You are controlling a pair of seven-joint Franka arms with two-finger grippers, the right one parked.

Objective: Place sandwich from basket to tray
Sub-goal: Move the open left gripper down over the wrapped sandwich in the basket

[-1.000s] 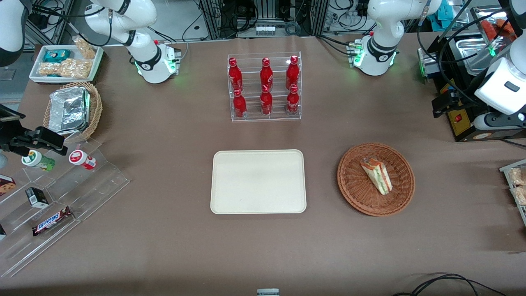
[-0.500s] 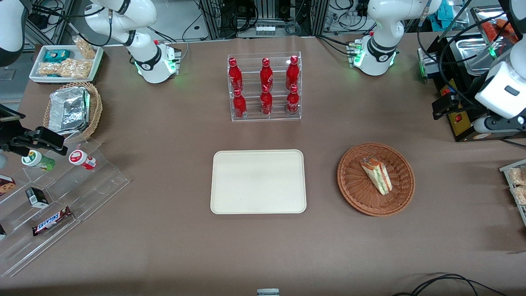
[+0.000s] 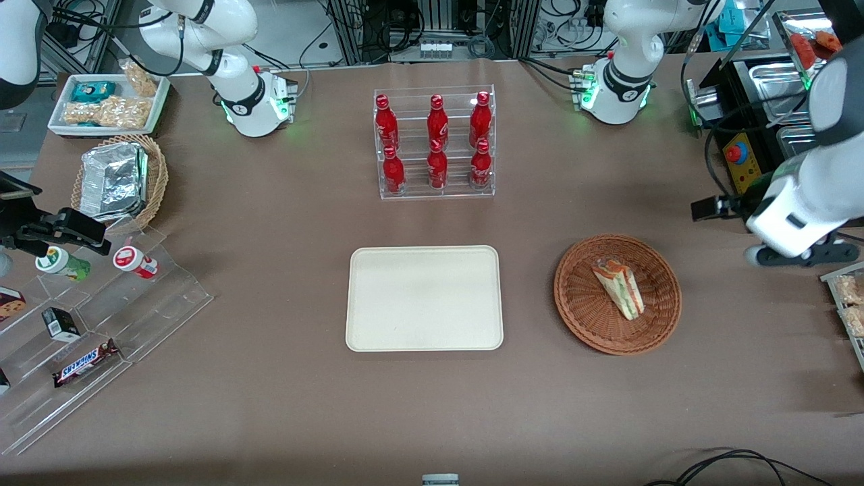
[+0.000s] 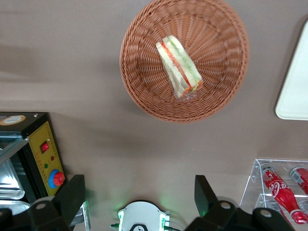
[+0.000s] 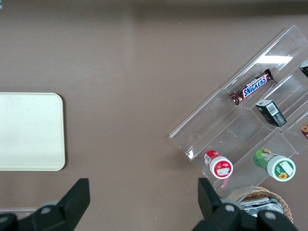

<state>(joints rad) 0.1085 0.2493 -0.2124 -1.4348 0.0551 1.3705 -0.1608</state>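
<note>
Tabletop [image 3: 270,405]; end effector [image 4: 139,202] wide open, empty

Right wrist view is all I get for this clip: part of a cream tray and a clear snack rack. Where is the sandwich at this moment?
Observer: The sandwich lies in the reddish-brown basket, which sits beside the tray, toward the working arm's end of the table.
Operator: Does the gripper have hold of it?
Observer: No. The gripper hangs open and empty above the table, off the basket toward the working arm's end, touching nothing.
Operator: I only see one end of the tray. Is anything on the rest?
Observer: The front view shows the whole tray, and nothing lies on it.
</note>
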